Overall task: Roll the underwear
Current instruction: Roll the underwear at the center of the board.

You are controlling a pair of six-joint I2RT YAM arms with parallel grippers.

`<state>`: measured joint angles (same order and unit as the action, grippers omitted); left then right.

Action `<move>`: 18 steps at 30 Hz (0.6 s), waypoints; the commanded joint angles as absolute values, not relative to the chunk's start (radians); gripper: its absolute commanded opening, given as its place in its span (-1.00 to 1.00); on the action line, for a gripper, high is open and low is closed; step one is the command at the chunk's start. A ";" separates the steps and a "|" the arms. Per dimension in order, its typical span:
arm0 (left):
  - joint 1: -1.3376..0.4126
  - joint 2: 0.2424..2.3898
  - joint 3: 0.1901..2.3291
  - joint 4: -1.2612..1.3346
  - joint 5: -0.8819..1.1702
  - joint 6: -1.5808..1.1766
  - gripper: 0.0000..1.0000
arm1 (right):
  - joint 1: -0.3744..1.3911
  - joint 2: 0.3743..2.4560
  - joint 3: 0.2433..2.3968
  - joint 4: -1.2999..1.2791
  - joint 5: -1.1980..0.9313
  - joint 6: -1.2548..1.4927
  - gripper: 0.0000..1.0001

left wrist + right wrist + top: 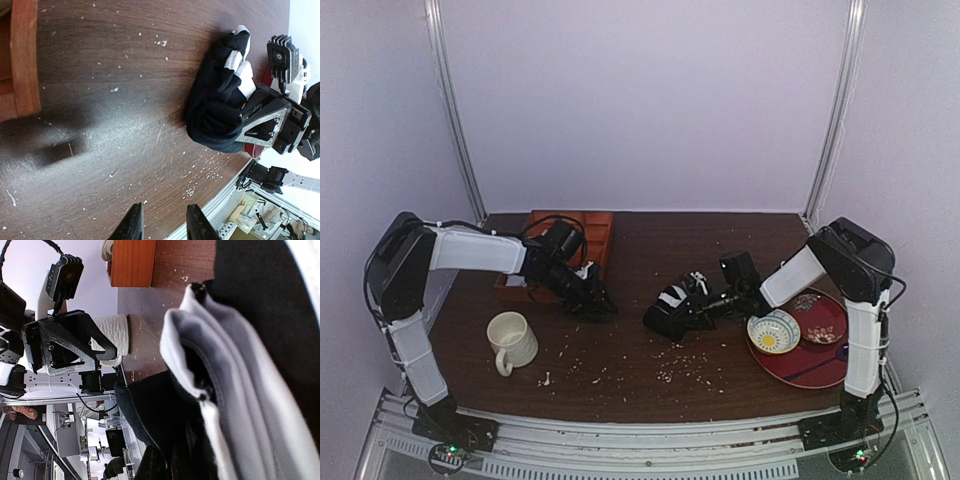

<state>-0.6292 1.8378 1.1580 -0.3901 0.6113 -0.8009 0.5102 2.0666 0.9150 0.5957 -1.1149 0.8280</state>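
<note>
The underwear (670, 305) is a bunched black bundle with white edging, lying on the dark wooden table near the middle. It also shows in the left wrist view (217, 105) and fills the right wrist view (260, 315). My right gripper (688, 305) is at its right side, with its fingers closed on the black fabric (175, 460). My left gripper (598, 302) hovers just left of the bundle, apart from it. Its fingers (132, 225) are spread with nothing between them. I cannot tell whether the bundle is one piece or two.
A cream mug (512, 340) stands at the front left. A wooden tray (570, 245) sits behind my left gripper. A red plate (820, 360) at the right holds a patterned bowl (773, 330) and a small dark dish (817, 303). Pale crumbs (675, 365) dot the table front.
</note>
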 commanded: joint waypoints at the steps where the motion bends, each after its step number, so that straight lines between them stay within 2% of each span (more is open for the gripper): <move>1: -0.628 1.848 1.186 -0.372 0.629 -0.787 -0.18 | 0.487 2.092 0.908 0.544 -1.070 0.829 -1.00; 10: -0.628 1.852 1.178 -0.368 0.631 -0.787 -0.18 | 0.476 2.072 0.976 0.219 -1.014 0.617 -1.00; 18: -0.629 1.871 1.191 -0.357 0.643 -0.787 -0.18 | 0.502 2.070 1.037 0.044 -0.973 0.490 -1.00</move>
<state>-0.6292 1.8523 1.1580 -0.3893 0.6205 -0.8009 0.4805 2.0666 1.0180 0.2379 -1.0466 0.5919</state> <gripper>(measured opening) 0.410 0.022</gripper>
